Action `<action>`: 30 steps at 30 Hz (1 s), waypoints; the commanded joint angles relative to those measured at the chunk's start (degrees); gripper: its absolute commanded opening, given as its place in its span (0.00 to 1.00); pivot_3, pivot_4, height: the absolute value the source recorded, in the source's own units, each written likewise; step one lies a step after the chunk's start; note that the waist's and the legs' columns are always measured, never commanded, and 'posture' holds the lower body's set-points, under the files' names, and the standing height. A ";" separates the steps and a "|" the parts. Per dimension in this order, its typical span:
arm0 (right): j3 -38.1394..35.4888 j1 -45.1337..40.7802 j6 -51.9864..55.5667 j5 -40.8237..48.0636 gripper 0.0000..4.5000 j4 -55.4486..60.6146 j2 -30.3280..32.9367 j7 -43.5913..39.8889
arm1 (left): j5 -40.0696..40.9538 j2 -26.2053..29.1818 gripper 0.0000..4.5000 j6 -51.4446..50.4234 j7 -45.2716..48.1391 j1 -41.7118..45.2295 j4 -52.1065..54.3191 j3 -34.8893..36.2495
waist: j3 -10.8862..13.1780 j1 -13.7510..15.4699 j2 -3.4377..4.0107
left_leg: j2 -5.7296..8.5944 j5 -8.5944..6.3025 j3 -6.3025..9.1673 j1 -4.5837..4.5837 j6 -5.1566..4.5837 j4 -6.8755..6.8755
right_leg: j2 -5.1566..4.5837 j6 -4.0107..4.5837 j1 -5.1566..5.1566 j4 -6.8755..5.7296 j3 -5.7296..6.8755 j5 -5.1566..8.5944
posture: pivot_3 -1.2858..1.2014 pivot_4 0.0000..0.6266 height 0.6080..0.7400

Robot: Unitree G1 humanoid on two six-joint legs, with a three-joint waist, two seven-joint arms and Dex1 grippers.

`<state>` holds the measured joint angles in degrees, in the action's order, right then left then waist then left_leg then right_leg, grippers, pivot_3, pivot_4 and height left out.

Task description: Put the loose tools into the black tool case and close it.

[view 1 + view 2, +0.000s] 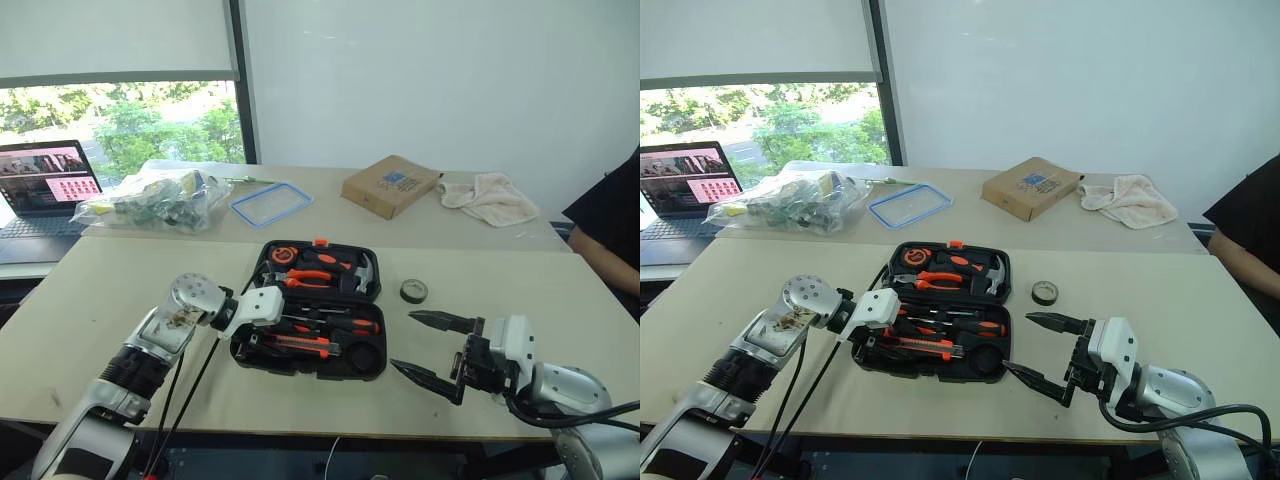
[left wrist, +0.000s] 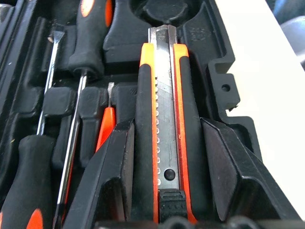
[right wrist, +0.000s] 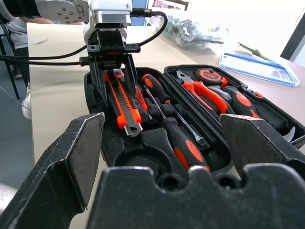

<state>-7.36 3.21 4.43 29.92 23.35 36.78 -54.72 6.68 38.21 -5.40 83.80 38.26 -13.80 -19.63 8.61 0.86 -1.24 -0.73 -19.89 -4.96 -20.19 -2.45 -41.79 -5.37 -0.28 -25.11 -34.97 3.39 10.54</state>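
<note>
The black tool case (image 1: 372, 368) lies open in the middle of the table. Pliers, a hammer and a tape measure sit in its far half, and screwdrivers (image 1: 345, 326) lie in the slots of its near half. My left gripper (image 2: 167, 126) reaches over the case's left end and is shut on the black-and-orange utility knife (image 2: 164, 95), which lies along the front slot (image 3: 123, 102). A small dark tape roll (image 1: 414, 291) rests on the table just right of the case. My right gripper (image 1: 403, 340) hovers open in front of the roll, its fingers pointing at the case with nothing between them.
A brown cardboard box (image 1: 390, 185) and a crumpled cloth (image 1: 490, 197) lie at the back right. At the back left are a blue-rimmed tray (image 1: 271, 203), a plastic bag of items (image 1: 150, 200) and a laptop (image 1: 45, 185). A person's arm (image 1: 610, 230) shows at the right edge.
</note>
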 commanded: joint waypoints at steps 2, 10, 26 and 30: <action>-0.21 -0.88 -0.52 0.05 1.00 1.34 -0.31 0.35 | -0.48 1.11 0.36 -5.17 1.45 -0.43 3.85 -1.15 | 0.00 -0.02 0.00 | 0.00 0.00 0.00 0.00 0.00 0.00 | 0.00 0.00 0.00 0.00 0.00 0.00 | 0.52 0.24 1.00; 0.93 -2.31 -0.73 -0.61 1.00 0.37 -1.13 0.40 | -1.55 2.19 0.36 -11.21 -0.65 -2.50 8.28 -1.91 | 0.00 -0.18 0.00 | -0.02 -0.03 0.00 0.01 -0.05 0.01 | 0.03 -0.03 -0.01 0.00 -0.08 0.02 | 0.52 0.24 1.00; 1.83 -2.39 -1.51 -0.88 1.00 -0.34 -1.90 -0.21 | 9.79 0.36 0.97 -8.39 -0.94 -1.86 9.46 9.66 | 0.00 -0.16 0.00 | 0.00 -0.06 -0.01 -0.03 -0.09 0.01 | 0.03 -0.10 -0.03 0.01 -0.11 0.02 | 0.52 0.24 1.00; 1.94 -1.76 -1.60 -0.94 1.00 -0.15 -2.16 -0.38 | 10.55 1.67 0.72 -5.66 0.00 -3.18 8.60 11.44 | 0.00 -0.17 0.00 | 0.00 -0.04 -0.03 0.01 -0.07 0.00 | 0.04 -0.10 -0.04 0.01 -0.17 0.02 | 0.52 0.24 1.00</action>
<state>-5.05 1.26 4.11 28.76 21.93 34.77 -54.93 16.00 39.00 -13.48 83.36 35.44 -5.51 -10.12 8.61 0.70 -1.24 -0.72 -19.93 -5.00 -20.17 -2.52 -41.79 -5.33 -0.39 -25.15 -34.96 3.21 10.57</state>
